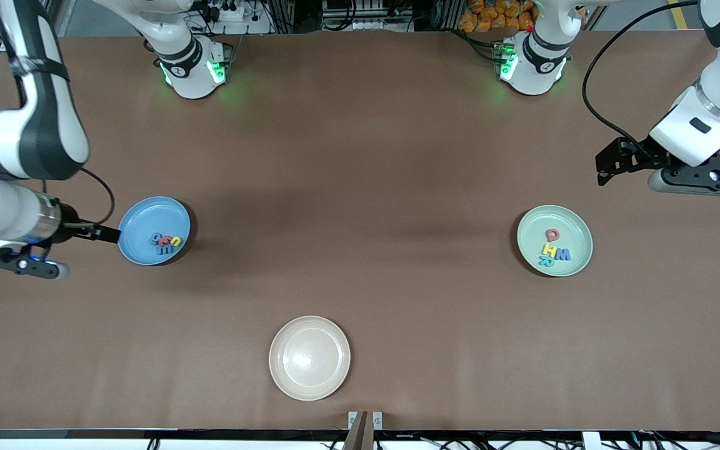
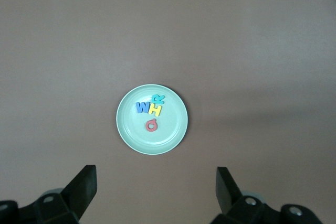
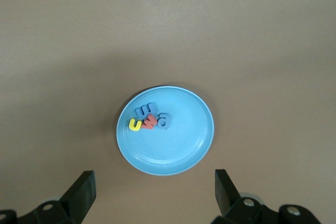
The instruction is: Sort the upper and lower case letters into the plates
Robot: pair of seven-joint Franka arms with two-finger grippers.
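Observation:
The light blue plate [image 1: 143, 217] lies toward the right arm's end of the table. It holds several small letters [image 1: 167, 242] in a cluster: a yellow one [image 3: 135, 125], a red one [image 3: 149, 121] and blue ones. The pale mint plate [image 1: 570, 225] lies toward the left arm's end and holds a blue letter [image 2: 142, 108], a yellow one [image 2: 155, 110], a teal one [image 2: 158, 98] and a red one [image 2: 151, 125]. My right gripper [image 1: 105, 235] hangs open and empty beside the blue plate [image 3: 181, 148]. My left gripper [image 1: 610, 165] hangs open and empty beside the mint plate [image 2: 170, 136].
A beige cream plate [image 1: 309, 357] with nothing in it sits near the table's front edge, midway between the two arms. Bare brown tabletop [image 1: 360, 206] stretches between the plates. Both arm bases stand along the table's edge farthest from the front camera.

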